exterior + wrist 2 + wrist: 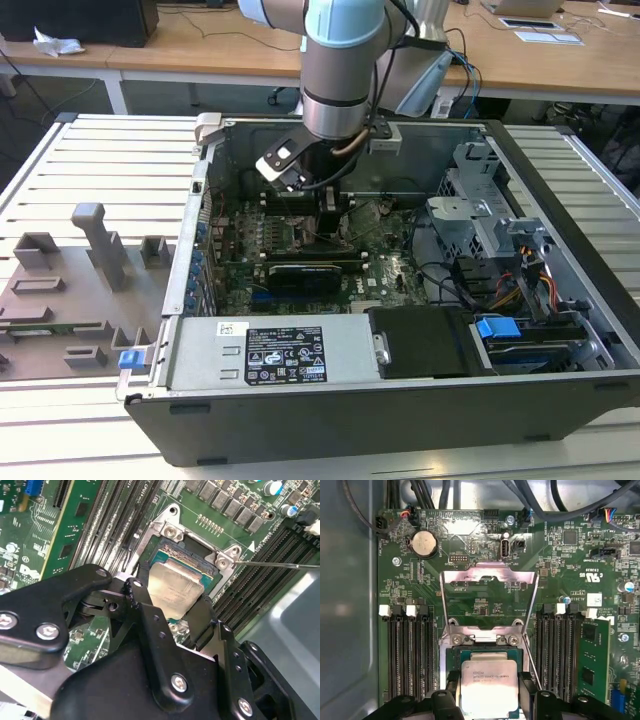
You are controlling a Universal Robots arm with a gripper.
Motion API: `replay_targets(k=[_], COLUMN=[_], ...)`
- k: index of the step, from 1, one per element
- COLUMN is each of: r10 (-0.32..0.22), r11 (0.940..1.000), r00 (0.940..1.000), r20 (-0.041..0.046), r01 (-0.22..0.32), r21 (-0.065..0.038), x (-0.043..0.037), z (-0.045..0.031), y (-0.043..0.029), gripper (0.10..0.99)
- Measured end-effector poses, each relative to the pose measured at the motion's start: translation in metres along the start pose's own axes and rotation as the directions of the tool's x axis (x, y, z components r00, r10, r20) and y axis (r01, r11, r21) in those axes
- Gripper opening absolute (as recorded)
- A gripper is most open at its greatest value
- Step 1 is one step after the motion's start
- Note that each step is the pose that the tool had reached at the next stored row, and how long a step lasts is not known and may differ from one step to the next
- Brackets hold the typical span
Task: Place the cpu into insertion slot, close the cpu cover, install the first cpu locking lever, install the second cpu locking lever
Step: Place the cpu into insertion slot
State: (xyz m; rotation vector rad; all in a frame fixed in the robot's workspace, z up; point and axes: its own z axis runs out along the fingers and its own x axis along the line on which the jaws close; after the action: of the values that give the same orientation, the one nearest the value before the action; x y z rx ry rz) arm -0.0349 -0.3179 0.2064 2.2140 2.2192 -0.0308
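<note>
Two black fingers (453,685) of the gripper (490,682) clamp the cpu (489,692) by its sides over the insertion slot (485,651), possibly resting in it; the cpu cover (490,575) stands swung open.

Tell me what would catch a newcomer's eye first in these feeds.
The silver-grey cpu stands out first, gripped by the gripper between its black fingers right over the socket in both wrist views. Just beyond it, the cpu cover is swung open, with the board visible through its window. In the exterior view, the arm reaches straight down into the open computer case.
</note>
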Motion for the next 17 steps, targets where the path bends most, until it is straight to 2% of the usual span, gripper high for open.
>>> replay_targets(k=[4,9,17], r10=[0.0,0.001,0.002], r11=[1.0,1.0,1.0], r00=[1.0,1.0,1.0], r20=[-0.0009,-0.0039,-0.0042], r01=[0.0,-0.001,-0.002], r21=[0.0,0.0,0.0], x=[0.0001,0.0009,0.0011], z=[0.0037,0.0055,0.0075], y=[-0.0005,-0.0013,-0.0014], gripper=[0.545,0.545,0.545])
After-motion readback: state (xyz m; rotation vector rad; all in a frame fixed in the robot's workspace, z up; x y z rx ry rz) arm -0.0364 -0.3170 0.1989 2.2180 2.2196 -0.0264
